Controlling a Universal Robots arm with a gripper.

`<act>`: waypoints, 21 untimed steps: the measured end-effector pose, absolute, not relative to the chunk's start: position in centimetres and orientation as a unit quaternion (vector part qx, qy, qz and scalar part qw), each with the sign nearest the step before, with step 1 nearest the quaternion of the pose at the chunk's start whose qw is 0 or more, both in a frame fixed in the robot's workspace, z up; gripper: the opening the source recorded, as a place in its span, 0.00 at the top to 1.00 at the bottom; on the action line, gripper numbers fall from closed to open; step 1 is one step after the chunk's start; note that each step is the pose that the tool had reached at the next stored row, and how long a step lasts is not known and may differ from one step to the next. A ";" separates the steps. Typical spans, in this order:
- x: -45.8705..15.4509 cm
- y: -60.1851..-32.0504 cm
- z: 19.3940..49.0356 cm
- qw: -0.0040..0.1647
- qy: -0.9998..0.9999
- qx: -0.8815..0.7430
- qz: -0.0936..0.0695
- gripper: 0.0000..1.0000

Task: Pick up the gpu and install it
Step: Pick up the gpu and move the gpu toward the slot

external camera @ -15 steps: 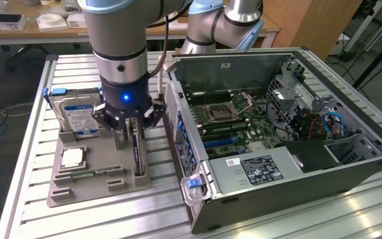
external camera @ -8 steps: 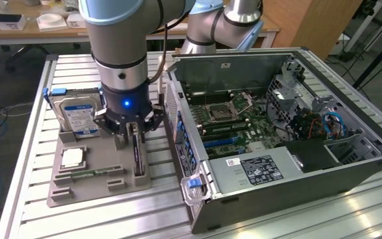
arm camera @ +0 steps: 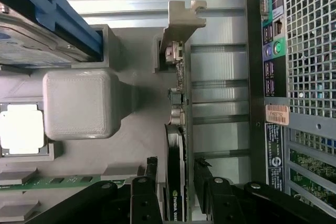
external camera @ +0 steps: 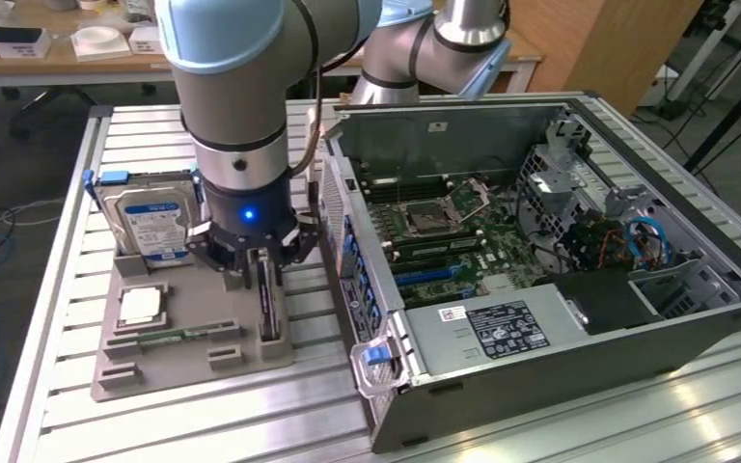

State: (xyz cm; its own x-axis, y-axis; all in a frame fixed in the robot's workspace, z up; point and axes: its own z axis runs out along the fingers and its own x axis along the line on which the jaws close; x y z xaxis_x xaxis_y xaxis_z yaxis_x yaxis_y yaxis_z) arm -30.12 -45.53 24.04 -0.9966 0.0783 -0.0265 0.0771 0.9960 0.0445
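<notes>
- The gpu (arm camera: pixel 177 129), a thin flat card with a black face and a silver metal end bracket, stands on edge in its slot on the grey moulded holder tray (external camera: pixel 171 371), not yet lifted.
- The black two-finger gripper (arm camera: pixel 176 179) straddles the card with its jaws spread, and its fingers (arm camera: pixel 151 171) sit just beside the card without clamping it.
- Gripping the card, lifting it out of the tray and installing it in the open dark metal computer case (external camera: pixel 577 386) are all left to do.

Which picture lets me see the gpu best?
The wrist view. There the gpu stands on edge, close up, with its silver bracket plain to see, between the open end effector's fingers. In the exterior view it is a thin dark strip in the grey tray, partly hidden under the end effector.
</notes>
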 end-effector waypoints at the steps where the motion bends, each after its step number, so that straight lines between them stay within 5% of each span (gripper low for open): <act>1: -30.1 -45.5 23.9 0.014 0.999 0.039 0.022 0.59; 21: -30.1 -45.5 23.2 0.012 0.999 0.039 0.021 0.67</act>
